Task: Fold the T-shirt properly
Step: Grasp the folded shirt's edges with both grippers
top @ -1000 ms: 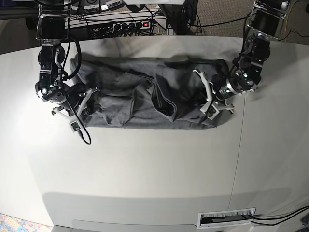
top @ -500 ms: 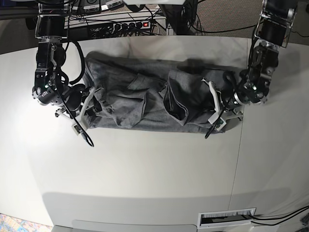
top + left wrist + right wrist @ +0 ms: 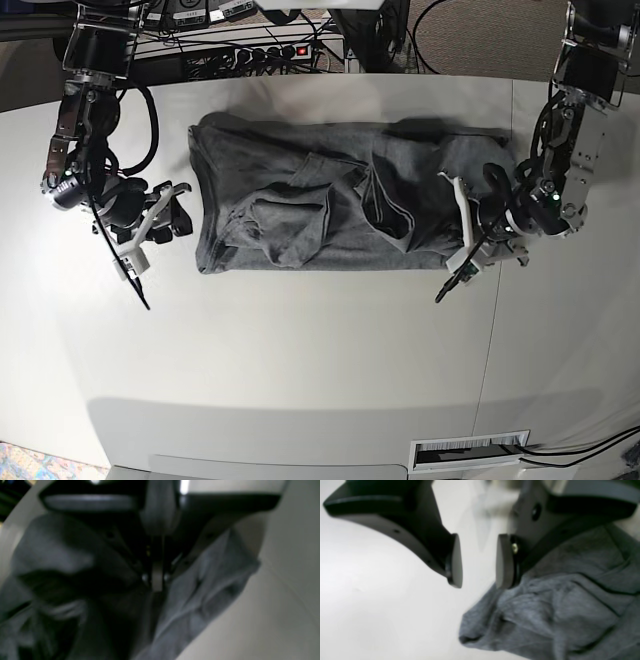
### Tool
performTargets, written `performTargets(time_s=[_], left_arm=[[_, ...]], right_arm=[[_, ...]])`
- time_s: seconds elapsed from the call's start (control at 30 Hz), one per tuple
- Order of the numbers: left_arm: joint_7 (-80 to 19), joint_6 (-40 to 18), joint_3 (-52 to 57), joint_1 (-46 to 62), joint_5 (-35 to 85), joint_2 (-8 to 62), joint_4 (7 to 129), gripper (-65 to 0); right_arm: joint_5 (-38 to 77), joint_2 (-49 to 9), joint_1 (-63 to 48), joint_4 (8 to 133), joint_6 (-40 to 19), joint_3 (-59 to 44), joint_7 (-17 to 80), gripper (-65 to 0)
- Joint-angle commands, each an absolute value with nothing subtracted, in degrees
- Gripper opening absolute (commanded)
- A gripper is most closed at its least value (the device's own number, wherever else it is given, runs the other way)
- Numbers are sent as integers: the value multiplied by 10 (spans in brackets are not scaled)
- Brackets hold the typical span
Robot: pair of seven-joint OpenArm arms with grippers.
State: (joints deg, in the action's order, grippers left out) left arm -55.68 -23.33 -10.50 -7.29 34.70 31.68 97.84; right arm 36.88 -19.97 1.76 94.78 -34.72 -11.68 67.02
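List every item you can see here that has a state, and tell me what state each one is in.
T-shirt: folded into a long creased band, lying flat on the table.
Right tool: open, empty, just off the shirt's end.
Left tool: shut on the T-shirt at its other end.
Power strip: red switch lit.

Rumpled grey T-shirt [image 3: 330, 210], tabletop band

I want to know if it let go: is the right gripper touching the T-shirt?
Apart. In the right wrist view the right gripper stands open over bare table, with the T-shirt edge lying below it.
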Motion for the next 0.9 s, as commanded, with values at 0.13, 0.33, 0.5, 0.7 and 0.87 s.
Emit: performTargets(time_s=[0.13, 0.33, 0.5, 0.7, 0.87], left_arm=[[-571, -231, -95, -73, 352, 354, 987, -650], [-571, -231, -95, -33, 351, 398, 987, -650], [-562, -231, -95, -15, 344, 408, 986, -650], [-510, -231, -95, 22, 326, 408, 985, -650], [-492, -232, -95, 45, 315, 408, 985, -650]], right_arm=[[401, -190, 27, 923, -351, -119, 661, -414], [431, -160, 30, 872, -351, -120, 662, -414], [430, -145, 35, 865, -352, -119, 665, -414], [413, -112, 36, 851, -351, -120, 660, -414], [413, -110, 37, 812, -351, -120, 655, -414]])
